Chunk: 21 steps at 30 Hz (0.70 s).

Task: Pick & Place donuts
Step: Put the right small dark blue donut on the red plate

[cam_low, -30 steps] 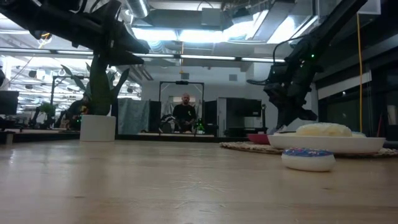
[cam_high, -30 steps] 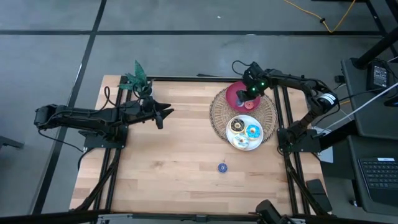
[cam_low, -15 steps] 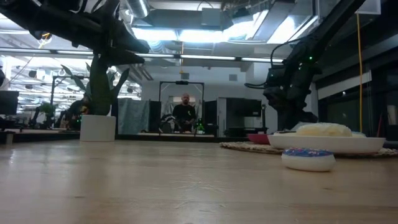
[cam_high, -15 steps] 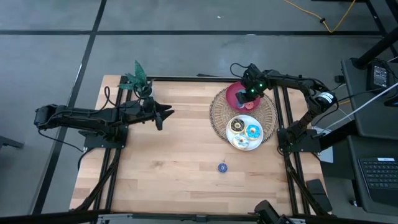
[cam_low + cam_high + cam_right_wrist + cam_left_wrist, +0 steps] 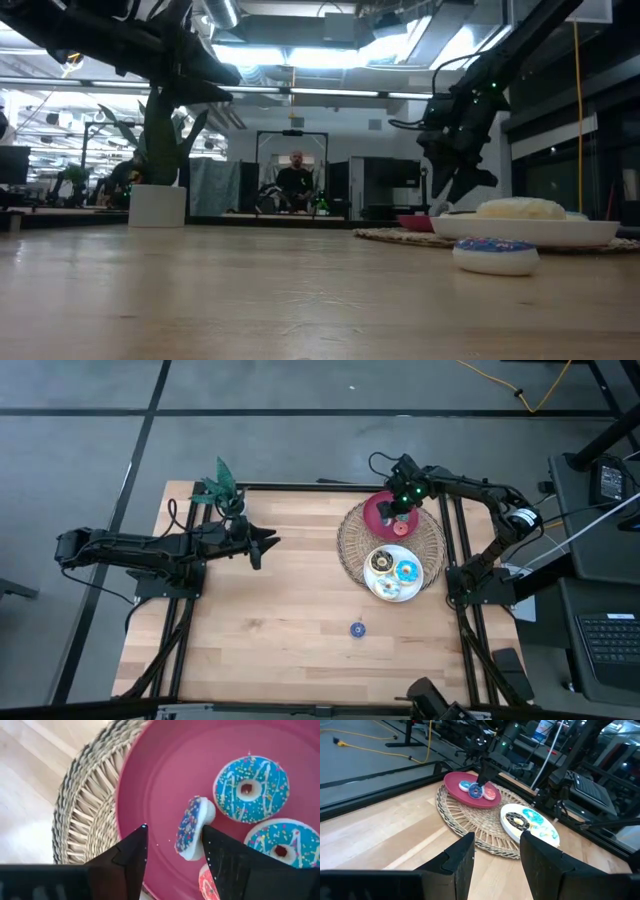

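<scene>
One small blue donut (image 5: pixel 192 827) tips on edge on the red plate (image 5: pixel 165 780), just let go as the right gripper (image 5: pixel 172 847) spreads and lifts. Another blue donut (image 5: pixel 358 628) waits on the table; the left gripper (image 5: pixel 495 855) hovers part-open, empty.

- Between the right gripper's (image 5: pixel 172 852) parted jaws, a small blue-sprinkled toy donut (image 5: pixel 192 827) stands on edge on the round red plate (image 5: pixel 165 775).
- Just beyond them, two flat blue-iced donuts (image 5: pixel 251 788) lie on that plate.
- The plate rests on a round woven straw mat (image 5: pixel 82 810).
</scene>
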{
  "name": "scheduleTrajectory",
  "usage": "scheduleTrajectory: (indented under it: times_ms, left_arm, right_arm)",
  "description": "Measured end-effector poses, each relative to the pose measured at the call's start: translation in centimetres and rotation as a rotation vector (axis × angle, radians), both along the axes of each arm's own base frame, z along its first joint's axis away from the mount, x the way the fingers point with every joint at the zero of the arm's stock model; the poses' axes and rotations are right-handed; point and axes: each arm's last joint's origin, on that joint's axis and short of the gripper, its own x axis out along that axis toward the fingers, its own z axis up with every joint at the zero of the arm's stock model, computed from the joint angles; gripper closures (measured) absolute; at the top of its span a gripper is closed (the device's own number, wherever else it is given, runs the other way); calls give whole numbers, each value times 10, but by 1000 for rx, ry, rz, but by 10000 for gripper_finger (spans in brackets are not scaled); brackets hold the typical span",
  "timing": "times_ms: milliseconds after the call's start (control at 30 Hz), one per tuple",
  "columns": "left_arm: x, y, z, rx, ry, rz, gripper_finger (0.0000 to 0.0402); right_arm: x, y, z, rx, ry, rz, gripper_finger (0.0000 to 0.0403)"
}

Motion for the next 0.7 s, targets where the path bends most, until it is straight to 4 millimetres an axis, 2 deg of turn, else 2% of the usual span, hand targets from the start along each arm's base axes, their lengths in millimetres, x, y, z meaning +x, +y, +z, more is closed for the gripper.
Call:
scheduleTrajectory:
  times_ms: [233, 600, 700]
  left_arm:
    - [0, -1, 0, -16, -6, -20, 256]
    - [0, -1, 0, -26, -10, -18, 258]
    - [0, -1, 0, -29, -10, -31, 258]
  right_arm:
    - [1, 3, 0, 7, 14, 16, 220]
    - [-11, -5, -1, 9, 44, -26, 220]
    - [-13, -9, 4, -14, 58, -27, 220]
